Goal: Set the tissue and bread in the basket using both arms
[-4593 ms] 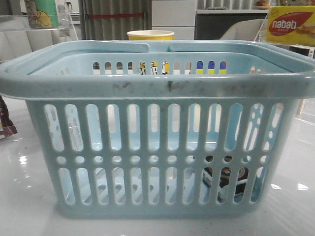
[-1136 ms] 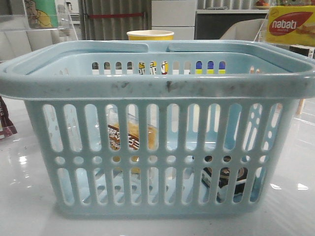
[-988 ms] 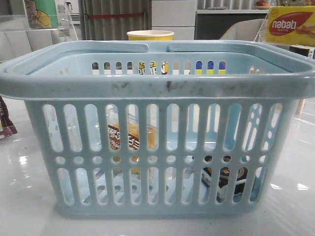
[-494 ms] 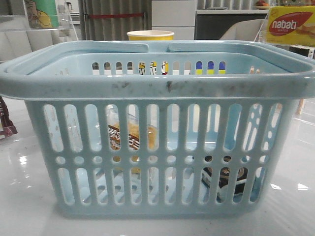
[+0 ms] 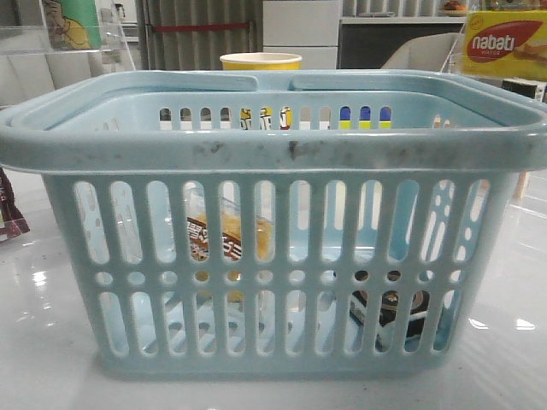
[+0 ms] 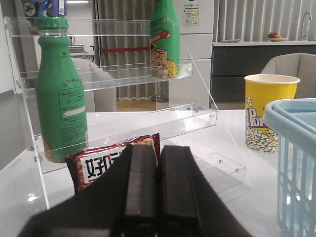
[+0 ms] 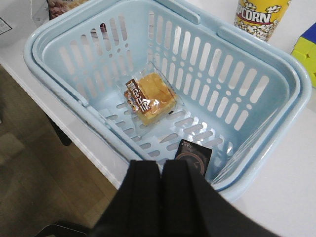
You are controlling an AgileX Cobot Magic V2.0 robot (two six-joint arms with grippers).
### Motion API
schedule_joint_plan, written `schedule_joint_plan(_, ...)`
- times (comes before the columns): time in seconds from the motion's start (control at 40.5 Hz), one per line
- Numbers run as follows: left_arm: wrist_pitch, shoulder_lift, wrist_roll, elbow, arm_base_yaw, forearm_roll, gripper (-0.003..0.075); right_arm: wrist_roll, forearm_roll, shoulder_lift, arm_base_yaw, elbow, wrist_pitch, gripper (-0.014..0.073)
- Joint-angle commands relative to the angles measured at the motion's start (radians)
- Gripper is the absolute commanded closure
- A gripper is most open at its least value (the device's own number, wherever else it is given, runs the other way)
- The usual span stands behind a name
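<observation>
The pale blue basket (image 5: 273, 149) fills the front view and also shows in the right wrist view (image 7: 59, 34) and at the edge of the left wrist view (image 6: 296, 148). The bread (image 7: 150, 98) lies on the basket floor, seen through the slots in the front view (image 5: 229, 239). The tissue (image 7: 195, 154), a small dark pack, lies in the basket corner, also visible in the front view (image 5: 393, 312). My right gripper (image 7: 160, 165) is shut and empty, high above the basket's near rim. My left gripper (image 6: 158, 150) is shut and empty, away from the basket.
A yellow popcorn cup (image 6: 270, 111) stands behind the basket. A clear acrylic shelf (image 6: 148, 118) holds green bottles (image 6: 59, 98); a red snack packet (image 6: 98, 160) lies in front of my left gripper. A yellow nabati box (image 5: 504, 43) is at the back right. The table edge (image 7: 74, 128) and wooden floor lie beside the basket.
The bread now lies in the basket, which held only the tissue 4.6 s ago. Over the last second nothing has visibly moved.
</observation>
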Motion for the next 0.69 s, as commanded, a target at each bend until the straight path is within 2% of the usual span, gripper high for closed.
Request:
schedule_joint_plan(0.0,-0.079,-0.020,-0.020,0.005,-0.001,-0.002,0.0627,-0.009,0.004,-0.004,0.000,-0.025,-0.067,0.0536)
schedule_joint_plan(0.667,-0.081,-0.018,-0.020,0.005,-0.012,-0.002,0.0627,-0.009,0.004,-0.004,0.000,-0.025,-0.067,0.0536)
